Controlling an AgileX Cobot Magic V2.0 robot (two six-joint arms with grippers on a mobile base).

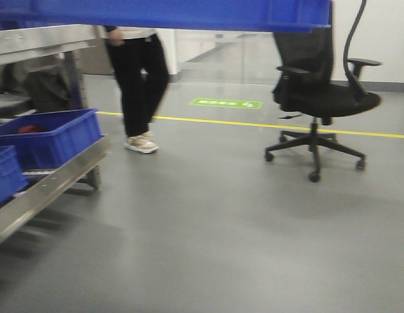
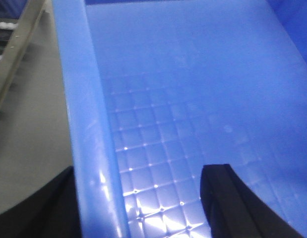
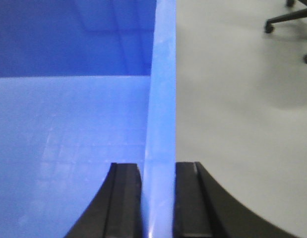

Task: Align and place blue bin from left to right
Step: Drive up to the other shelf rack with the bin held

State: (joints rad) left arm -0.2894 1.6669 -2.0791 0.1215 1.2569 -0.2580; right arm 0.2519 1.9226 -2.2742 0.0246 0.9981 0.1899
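Blue bin is seen aloft along the top edge, above the grey floor. Left wrist: its wall is straddled by the left pincer; whether it is gripped cannot be told. Right wrist: its rim is clamped by the right pincer, one finger against each side.

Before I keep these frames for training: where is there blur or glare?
Exterior front-facing view: motion blur smears the person and office chair. Left wrist view: bright glare specks on the gridded base of the blue bin, near rim soft. Right wrist view: the rim between the jaws is out of focus; floor evenly lit.
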